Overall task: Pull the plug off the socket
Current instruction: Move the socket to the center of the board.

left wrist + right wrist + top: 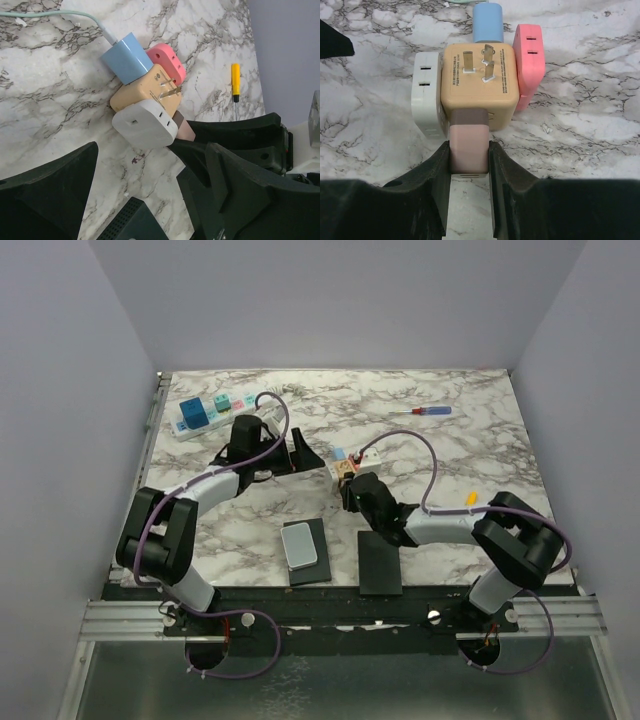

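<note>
A white marble-patterned table (450,460) fills the overhead view, with two black and white arms reaching in from the bottom edge. At the upper left of the table lies a long white power strip (205,412) with coloured outlet faces.

Near the centre of the frame sits a tan cube socket (477,85), its three metal prongs (482,60) facing up toward the camera. In the right wrist view, three plugs are set in its sides:
- a white plug (426,92) on the left
- a coral plug (529,65) on the right
- a blue plug (487,22) at the top, with a pale cord

A fourth, the pale pink plug (468,150), enters the cube's lower face. Its long axis runs straight up the frame, with its darker brown end against the cube and its lighter end pointing down toward the wrist.

The right gripper (469,160) is clamped on this pink plug. Its two black fingers (437,170) press the plug's left and right sides just below the cube and do not touch the cube.

The left gripper (135,200) is spread wide and holds nothing. In its own view the cube sits in the upper middle of the frame, beyond the fingers and not between them.

A yellow-handled screwdriver (235,75) lies at the upper right of that view.
</note>
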You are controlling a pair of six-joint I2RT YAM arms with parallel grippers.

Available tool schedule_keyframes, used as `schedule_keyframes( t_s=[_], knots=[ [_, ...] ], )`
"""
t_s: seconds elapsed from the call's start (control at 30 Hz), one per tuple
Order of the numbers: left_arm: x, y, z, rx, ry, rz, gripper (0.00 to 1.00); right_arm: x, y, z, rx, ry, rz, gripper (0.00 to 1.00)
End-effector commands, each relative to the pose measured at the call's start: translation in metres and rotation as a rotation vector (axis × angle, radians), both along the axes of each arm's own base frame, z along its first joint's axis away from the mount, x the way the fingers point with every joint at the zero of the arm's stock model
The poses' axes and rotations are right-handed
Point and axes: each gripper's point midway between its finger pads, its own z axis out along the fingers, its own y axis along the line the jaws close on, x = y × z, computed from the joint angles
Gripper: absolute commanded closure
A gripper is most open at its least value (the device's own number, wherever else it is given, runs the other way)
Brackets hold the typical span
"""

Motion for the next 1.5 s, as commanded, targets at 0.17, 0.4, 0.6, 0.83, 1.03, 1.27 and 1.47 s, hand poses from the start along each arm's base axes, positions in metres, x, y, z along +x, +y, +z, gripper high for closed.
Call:
schedule_keyframes(
  t_s=[0.17,0.4,0.6,0.83,1.03,1.27,1.47],
  knots=[
    [-0.009,-0.009,-0.032,-0.028,0.122,-0.023,0.07,0.002,0.015,0.014,0.044,-0.015,0.014,1.0],
    [-0.007,-0.008,-0.029,-0.021,0.107,-0.007,0.07,-0.017,0.011,-0.002,0.046,0.123,0.011,0.46],
    [-0.007,-0.007,-0.032,-0.018,0.116,-0.003,0.07,-0.017,0.012,0.02,0.059,0.117,0.015,0.18],
    [-0.007,-0.006,-0.033,-0.013,0.119,-0.001,0.07,-0.008,0.032,0.056,0.006,0.066,0.123,0.0],
    [-0.006,-0.005,-0.034,-0.007,0.12,0.006,0.08,0.01,0.023,0.052,-0.138,0.105,0.102,0.0],
    [-0.005,-0.001,-0.036,0.012,0.113,0.033,0.09,0.036,0.0,0.053,-0.089,0.163,0.124,0.12],
    [-0.006,-0.001,-0.037,0.014,0.119,0.034,0.09,0.049,-0.015,0.041,-0.12,0.191,0.092,0.26]
  ],
)
